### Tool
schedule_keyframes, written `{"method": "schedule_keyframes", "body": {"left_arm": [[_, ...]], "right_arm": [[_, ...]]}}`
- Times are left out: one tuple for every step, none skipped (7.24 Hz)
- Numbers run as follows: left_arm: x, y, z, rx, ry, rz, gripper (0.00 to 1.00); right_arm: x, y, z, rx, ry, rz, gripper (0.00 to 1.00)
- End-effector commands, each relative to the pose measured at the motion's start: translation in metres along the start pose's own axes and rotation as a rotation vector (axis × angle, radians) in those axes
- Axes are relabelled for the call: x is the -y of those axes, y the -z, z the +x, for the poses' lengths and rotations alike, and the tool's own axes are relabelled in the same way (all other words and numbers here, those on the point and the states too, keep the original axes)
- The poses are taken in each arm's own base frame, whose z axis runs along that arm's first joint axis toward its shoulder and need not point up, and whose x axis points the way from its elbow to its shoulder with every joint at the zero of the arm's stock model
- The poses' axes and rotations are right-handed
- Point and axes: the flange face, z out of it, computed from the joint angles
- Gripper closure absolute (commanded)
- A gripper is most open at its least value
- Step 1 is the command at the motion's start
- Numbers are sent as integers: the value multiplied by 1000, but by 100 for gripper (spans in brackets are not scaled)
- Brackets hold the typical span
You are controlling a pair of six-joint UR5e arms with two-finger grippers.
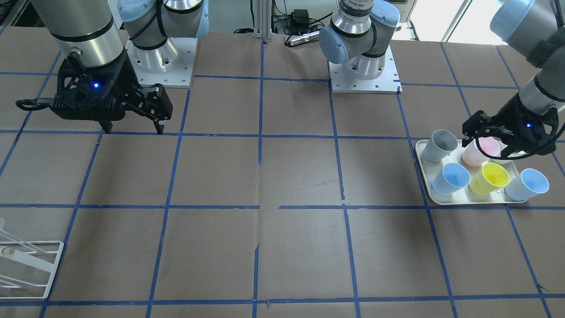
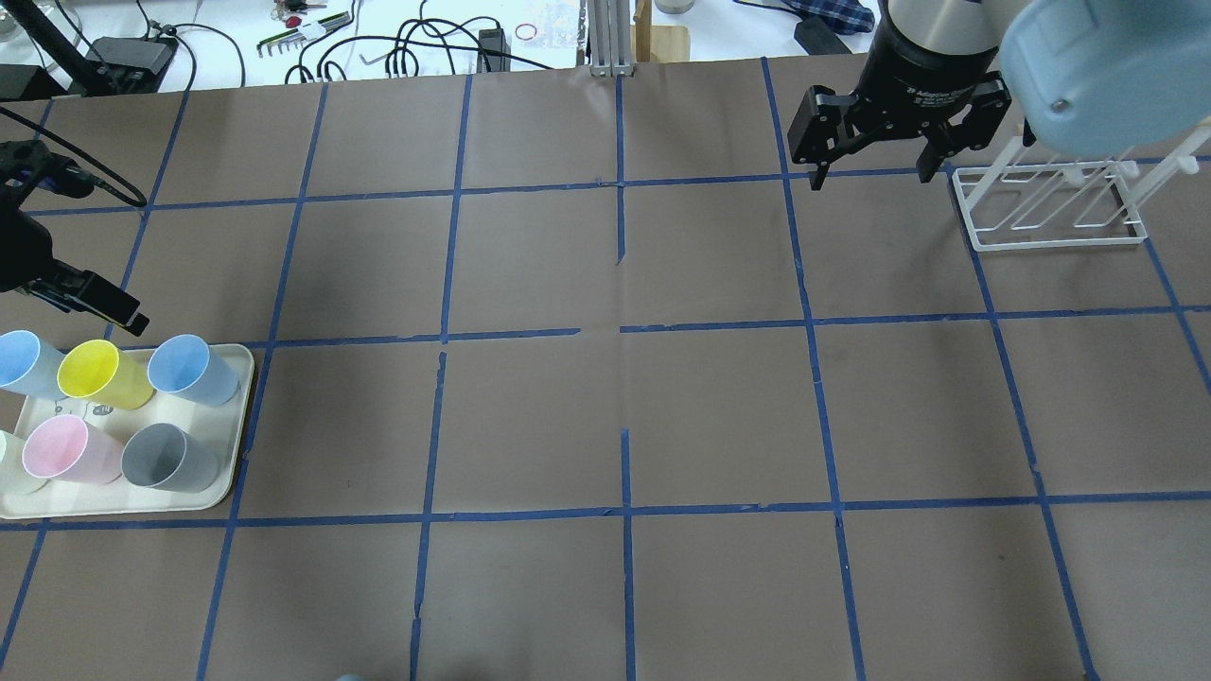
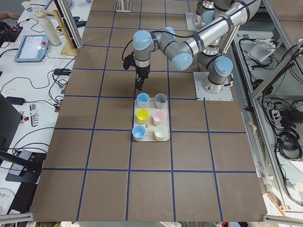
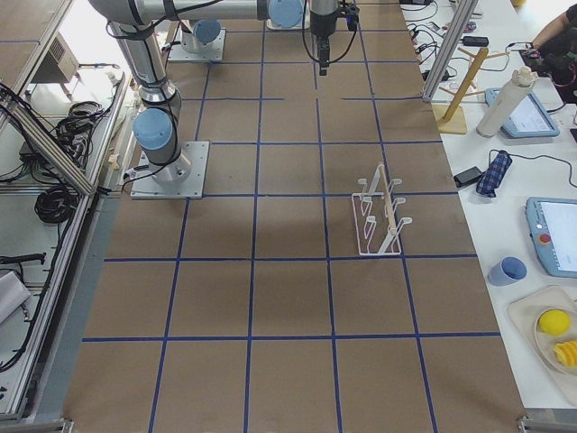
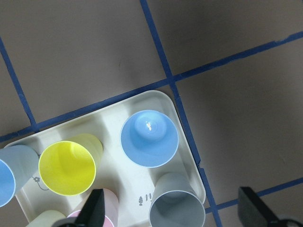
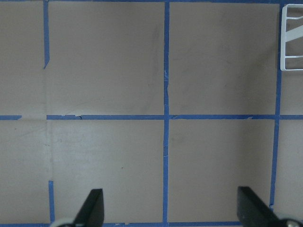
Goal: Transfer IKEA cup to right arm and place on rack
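The IKEA cup (image 5: 149, 138) stands upright, mouth up, in a corner of the beige tray (image 2: 123, 506), which sits on the tabletop (image 2: 605, 416) at the robot's left end. Just beside it along one tray edge we see a yellow cup (image 5: 66, 164), and beyond that the other light-blue cup (image 2: 24, 362). A grey cup (image 5: 176, 208) is its neighbour along the other edge, with a pink cup (image 2: 64, 449) next to that. We find the left hand (image 5: 170, 194) hanging above the tray with its fingers wide apart, holding nothing and touching no cup. Well apart, at the other end of the tabletop, the white wire rack (image 2: 1060, 244) stands on the brown paper. The right arm's hand (image 2: 872, 175) hovers near it over bare paper, fingers spread and empty.
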Motion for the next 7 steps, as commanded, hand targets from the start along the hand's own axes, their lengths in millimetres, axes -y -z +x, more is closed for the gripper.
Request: {"method": "schedule_keyframes", "body": {"left_arm": [[-1,-27,-24,-15,16,-12,15],[-1,-39,-34,-24,27,-12,18],[2,-50,-41,-19,21,-9,21],[3,-64,-45,-36,22,-28,21],[5,-73,-46,-48,18,-37,21],[8,-85,-49,-66,16,-49,21],[9,-92,-51,-73,17,-55,21]], "right_arm": [[0,0,1,0,0,0,0],[0,0,1,0,0,0,0],[0,0,0,3,0,0,0],[0,0,1,0,0,0,0],[0,0,1,-2,0,0,0],[0,0,1,0,0,0,0],[0,0,1,0,0,0,0]]}}
